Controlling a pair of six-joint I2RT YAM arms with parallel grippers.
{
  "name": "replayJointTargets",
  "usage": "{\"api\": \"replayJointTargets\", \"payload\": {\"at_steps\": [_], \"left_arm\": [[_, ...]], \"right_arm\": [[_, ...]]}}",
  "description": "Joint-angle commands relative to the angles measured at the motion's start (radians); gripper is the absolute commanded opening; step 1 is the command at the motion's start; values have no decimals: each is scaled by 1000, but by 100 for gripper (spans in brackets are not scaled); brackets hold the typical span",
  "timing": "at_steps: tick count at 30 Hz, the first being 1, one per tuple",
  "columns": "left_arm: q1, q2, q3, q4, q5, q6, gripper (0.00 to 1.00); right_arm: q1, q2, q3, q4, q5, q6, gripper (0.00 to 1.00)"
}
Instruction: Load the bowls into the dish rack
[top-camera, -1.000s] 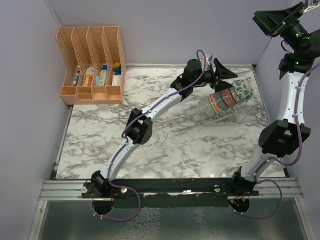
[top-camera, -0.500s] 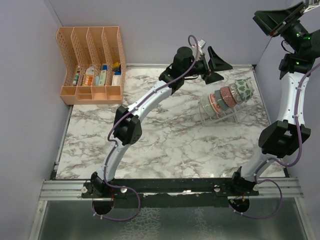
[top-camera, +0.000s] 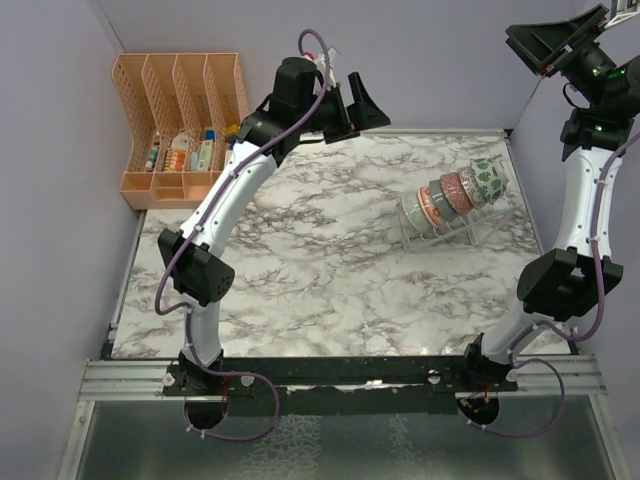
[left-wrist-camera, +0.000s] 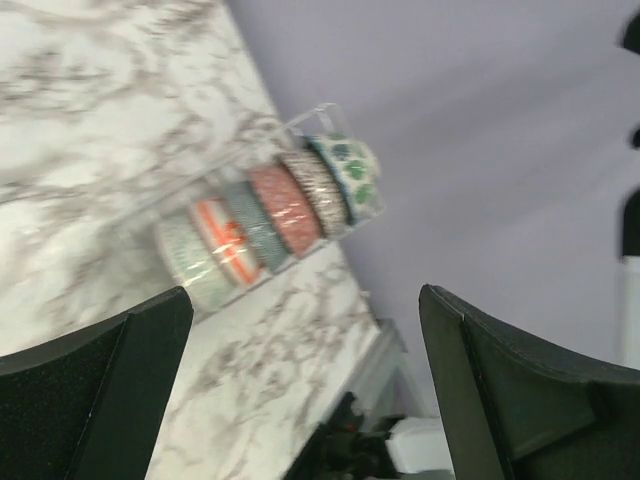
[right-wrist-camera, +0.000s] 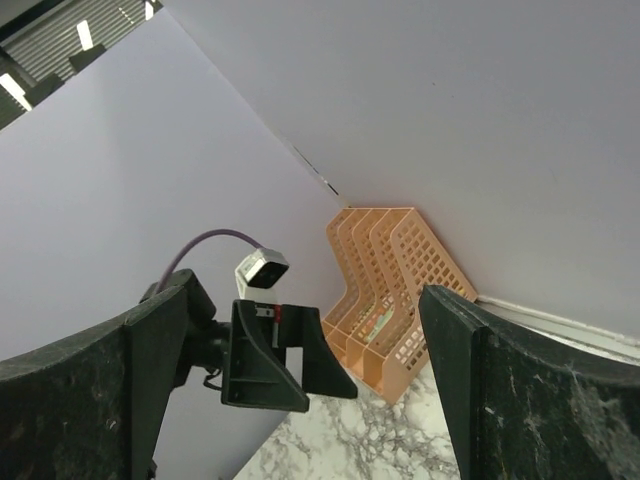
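Several bowls stand on edge in a row in the clear dish rack (top-camera: 446, 238) at the right of the marble table, from the green-leaf bowl (top-camera: 488, 178) at the far end to a pale green bowl (top-camera: 411, 208) at the near end. The left wrist view shows the same row, green-leaf bowl (left-wrist-camera: 351, 170) to pale green bowl (left-wrist-camera: 184, 263), inside the dish rack (left-wrist-camera: 292, 120). My left gripper (top-camera: 362, 120) (left-wrist-camera: 305, 300) hangs open and holds nothing, high over the table's back edge, well left of the rack. My right gripper (top-camera: 536, 50) (right-wrist-camera: 305, 295) is raised at the far right, open, holding nothing.
An orange four-slot file organizer (top-camera: 185, 130) (right-wrist-camera: 392, 290) with small items stands in the back left corner. Purple walls close in the back and both sides. In the right wrist view the left gripper (right-wrist-camera: 290, 365) hangs in front of the organizer.
My left arm has lifted and swung left, away from the rack, with its jaws opening wider. The bowls stay in the rack. The right arm has not moved.
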Motion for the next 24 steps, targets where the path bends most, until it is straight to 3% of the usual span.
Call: {"api": "replayJointTargets", "payload": {"at_steps": [1,7,10,15,24], "left_arm": [[38,-74,29,-365,-278,223,99],[83,-146,-36,-599,-633,233,99],[97,-193,-96,-606,-690,236,99],[97,-199,-62,-656,-769,238,99],[102,-229,-81,-630,-777,300,99]], "right_arm": [[-4,-56,-33,-118,-10,-117,100],[32,-65,-71,-193,-2,-200,100],[53,-64,-71,-231,4,-242,100],[89,-63,-68,-323,27,-326,100],[119,-79,-87,-418,60,-427,100]]}}
